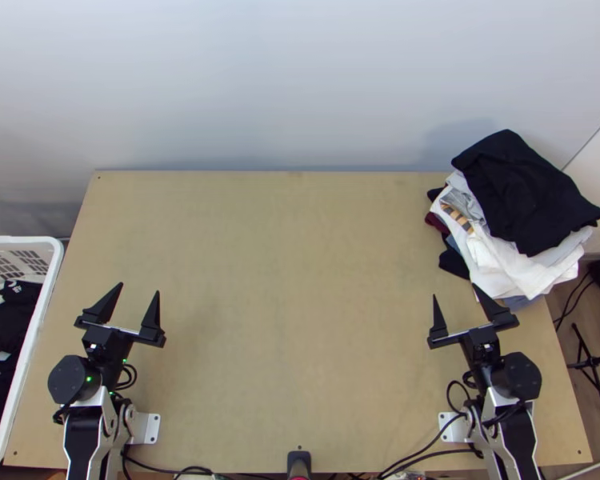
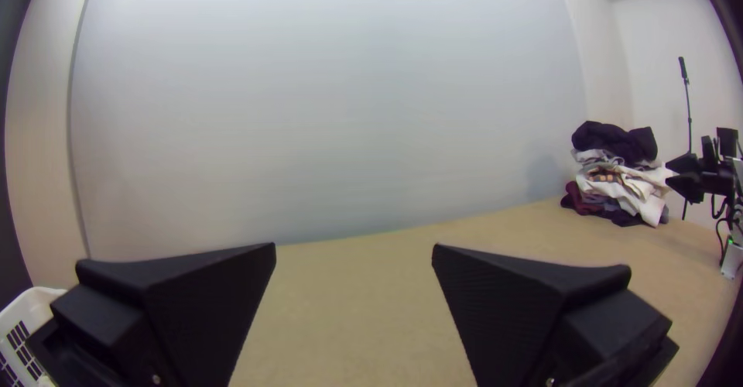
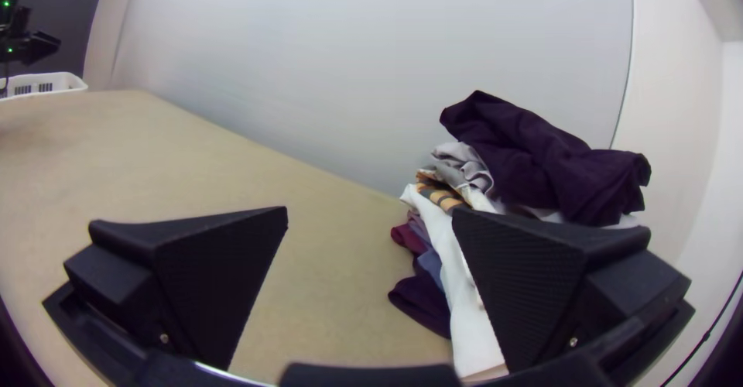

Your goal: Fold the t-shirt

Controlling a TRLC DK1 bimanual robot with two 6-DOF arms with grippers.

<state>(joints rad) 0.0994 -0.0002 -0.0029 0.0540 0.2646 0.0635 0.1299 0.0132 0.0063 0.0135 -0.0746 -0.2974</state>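
A white basket (image 1: 44, 298) runs past the top view's left edge, while a black garment (image 1: 520, 188) partly hides the clothes (image 1: 496, 262) stacked beneath it. One finger of the right end effector (image 1: 454, 291) blocks more clothes in the right wrist view.

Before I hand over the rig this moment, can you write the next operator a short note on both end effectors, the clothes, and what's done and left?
Left end effector: open, holding nothing, over the table's left side.
Right end effector: open, holding nothing, by the near edge of the clothes pile; mind that edge.
Clothes: pile at the far right corner, dark garment on top; more in the white basket at left. I can't tell which is the t-shirt.
Done: no fold I can confirm.
Left: probably identify the t-shirt, spread it, fold it.
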